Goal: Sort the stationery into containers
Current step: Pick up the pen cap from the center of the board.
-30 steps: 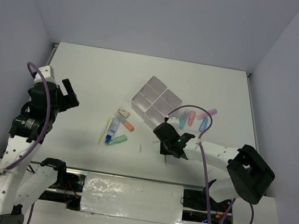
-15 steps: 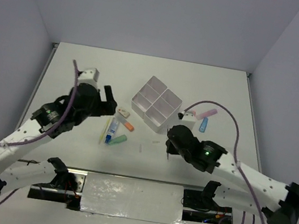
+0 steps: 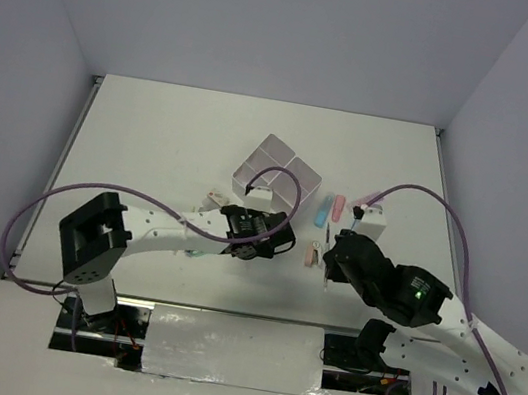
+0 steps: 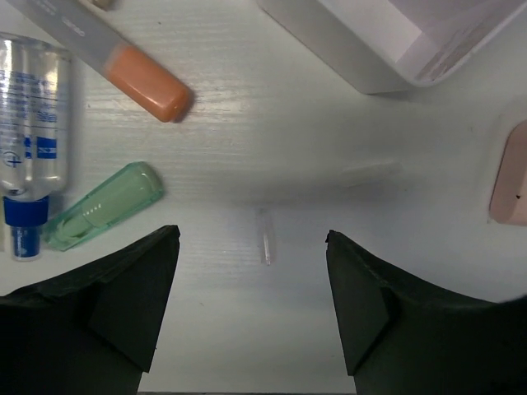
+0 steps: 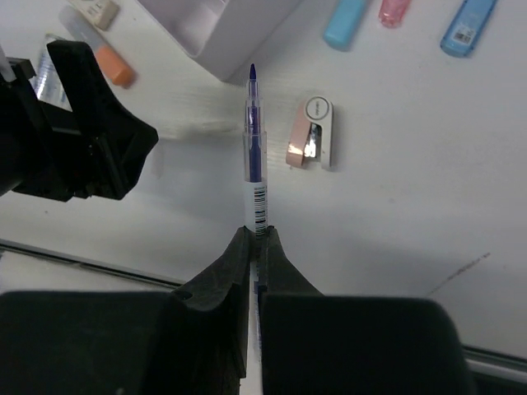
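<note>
My left arm has swung in from the far left of the counter [image 3: 152, 138], and my left end effector [image 4: 251, 234] now hangs low just in front of the small square white box with four compartments [image 4: 346, 49]. My right arm has risen and moved slightly to the right. The left end effector's fingers stand well apart, gripping nothing. A short, thin, clear sliver [image 4: 265, 237] lies flat on the counter almost midway between them, slightly nearer the right finger. It may be a pen cap, but I cannot tell. Its long axis runs straight away from me, across the line the fingers close along, so I judge a plain squeeze would catch it across its narrow width. It is clearly the left arm's piece, since the right is well off to the side. The stubby orange highlighter [image 4: 148, 82], the pale green highlighter [image 4: 103, 206] and the clear blue-capped tube [image 4: 33, 164] lie left of my fingers, outside their span. The pink mini stapler [image 4: 510, 177] sits to the right. My right end effector [image 5: 254, 234] is clenched on a clear-barrelled blue pen [image 5: 254, 164], with its tip aimed toward the box's near corner.
</note>
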{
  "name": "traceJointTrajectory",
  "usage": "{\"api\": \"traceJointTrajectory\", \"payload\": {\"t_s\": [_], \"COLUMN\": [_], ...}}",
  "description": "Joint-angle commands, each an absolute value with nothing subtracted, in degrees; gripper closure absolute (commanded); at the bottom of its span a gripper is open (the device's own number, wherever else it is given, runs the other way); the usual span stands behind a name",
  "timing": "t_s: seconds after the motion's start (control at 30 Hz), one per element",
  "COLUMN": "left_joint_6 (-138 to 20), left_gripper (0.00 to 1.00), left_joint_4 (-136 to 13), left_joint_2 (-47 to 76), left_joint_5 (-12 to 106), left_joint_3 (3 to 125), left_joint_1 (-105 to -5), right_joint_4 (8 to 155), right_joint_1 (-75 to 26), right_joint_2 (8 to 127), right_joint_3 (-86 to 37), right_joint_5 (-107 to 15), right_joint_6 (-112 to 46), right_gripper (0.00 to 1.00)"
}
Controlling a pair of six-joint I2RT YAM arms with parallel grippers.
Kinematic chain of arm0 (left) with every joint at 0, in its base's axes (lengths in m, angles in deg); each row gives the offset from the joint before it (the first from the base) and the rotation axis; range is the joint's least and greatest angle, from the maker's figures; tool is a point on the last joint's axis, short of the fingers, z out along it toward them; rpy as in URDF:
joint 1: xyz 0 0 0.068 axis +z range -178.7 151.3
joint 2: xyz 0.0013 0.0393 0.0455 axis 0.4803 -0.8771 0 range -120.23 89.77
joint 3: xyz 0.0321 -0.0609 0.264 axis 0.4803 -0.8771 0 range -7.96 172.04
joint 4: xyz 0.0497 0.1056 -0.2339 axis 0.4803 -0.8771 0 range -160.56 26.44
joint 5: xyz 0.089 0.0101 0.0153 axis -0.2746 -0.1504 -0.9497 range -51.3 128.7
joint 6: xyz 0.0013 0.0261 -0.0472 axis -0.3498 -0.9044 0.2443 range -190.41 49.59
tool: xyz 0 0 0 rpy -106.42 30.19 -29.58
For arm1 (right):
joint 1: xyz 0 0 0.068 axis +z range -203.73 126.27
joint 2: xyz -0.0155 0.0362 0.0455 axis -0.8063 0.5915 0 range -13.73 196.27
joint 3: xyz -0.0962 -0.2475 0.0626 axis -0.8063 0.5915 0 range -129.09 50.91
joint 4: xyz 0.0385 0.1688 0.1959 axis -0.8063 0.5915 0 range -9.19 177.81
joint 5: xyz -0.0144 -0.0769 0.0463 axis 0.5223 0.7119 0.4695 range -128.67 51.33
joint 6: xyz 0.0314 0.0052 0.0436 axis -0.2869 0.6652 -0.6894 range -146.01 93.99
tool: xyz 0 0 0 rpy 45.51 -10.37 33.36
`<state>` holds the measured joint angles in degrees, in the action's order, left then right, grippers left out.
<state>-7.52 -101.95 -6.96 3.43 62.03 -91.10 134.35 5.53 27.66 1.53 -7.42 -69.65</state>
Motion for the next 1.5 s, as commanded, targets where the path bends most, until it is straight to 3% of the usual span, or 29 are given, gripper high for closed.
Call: {"api": "traceJointTrajectory", "payload": {"t_s": [0.0, 0.23, 0.4, 0.5, 0.67, 0.73, 1.03, 1.27, 1.3, 1.47], "left_joint_6": [-3.79, -1.68, -1.51, -1.16, -0.71, -0.80, -0.97, -0.63, -0.62, -1.06], "left_gripper": [0.16, 0.19, 0.35, 0.37, 0.49, 0.60, 0.62, 0.88, 1.00, 1.00], "left_joint_4": [-102.41, -100.83, -101.18, -101.79, -100.04, -99.86, -97.40, -95.47, -95.11, -95.11], "left_joint_2": [-9.62, -13.76, -15.70, -16.32, -16.49, -16.84, -17.90, -16.94, -16.67, -12.81], "left_joint_5": [3.98, 6.79, 7.32, 7.59, 8.38, 8.64, 9.87, 11.45, 11.63, 10.93], "left_joint_3": [65.77, 63.93, 64.11, 63.67, 61.30, 60.95, 58.48, 55.15, 54.71, 53.39], "left_joint_1": [-91.81, -92.07, -92.07, -92.16, -92.16, -92.07, -92.16, -92.07, -92.07, -92.16], "right_joint_4": [138.03, 138.03, 137.68, 136.89, 136.71, 136.80, 136.36, 136.10, 135.92, 132.86], "right_joint_1": [5.94, 5.94, 5.86, 5.94, 5.94, 5.94, 5.94, 5.94, 5.94, 5.94], "right_joint_2": [25.04, 22.22, 21.26, 20.38, 20.46, 20.55, 21.16, 20.38, 20.20, 18.10], "right_joint_3": [2.40, 4.68, 4.86, 5.38, 5.65, 5.65, 5.83, 6.00, 6.00, 7.14], "right_joint_5": [-5.00, -4.21, -4.65, -4.74, -4.83, -4.92, -5.00, -5.18, -5.27, -6.76], "right_joint_6": [-70.92, -71.28, -70.66, -70.40, -70.31, -70.31, -70.05, -69.96, -69.78, -68.03], "right_gripper": [1.00, 1.00, 1.00, 1.00, 1.00, 1.00, 1.00, 1.00, 1.00, 1.00]}}
